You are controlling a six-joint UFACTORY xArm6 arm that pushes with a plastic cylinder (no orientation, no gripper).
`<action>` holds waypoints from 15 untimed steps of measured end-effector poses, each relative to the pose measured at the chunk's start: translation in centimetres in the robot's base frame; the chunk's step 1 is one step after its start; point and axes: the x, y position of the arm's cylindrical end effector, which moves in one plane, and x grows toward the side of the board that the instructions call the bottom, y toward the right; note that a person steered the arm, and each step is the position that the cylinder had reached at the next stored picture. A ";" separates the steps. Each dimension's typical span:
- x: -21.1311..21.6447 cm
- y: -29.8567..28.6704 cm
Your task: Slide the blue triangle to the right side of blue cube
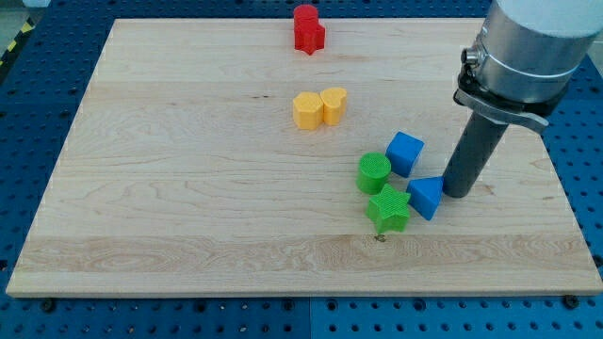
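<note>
The blue triangle [426, 197] lies on the wooden board at the view's lower right. The blue cube [405, 153] sits just above and slightly left of it. My tip [458, 193] rests on the board right against the triangle's right side. The dark rod rises from there toward the view's upper right into the grey arm body.
A green cylinder [374, 172] and a green star [388, 208] sit close to the left of the blue blocks, the star touching the triangle. A yellow hexagon [307, 110] and a yellow heart [334, 104] sit mid-board. Two red blocks [307, 28] stand at the top edge.
</note>
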 end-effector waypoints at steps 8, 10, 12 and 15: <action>4.6 -4.5; 0.8 -3.9; 0.7 -3.9; 2.6 -3.0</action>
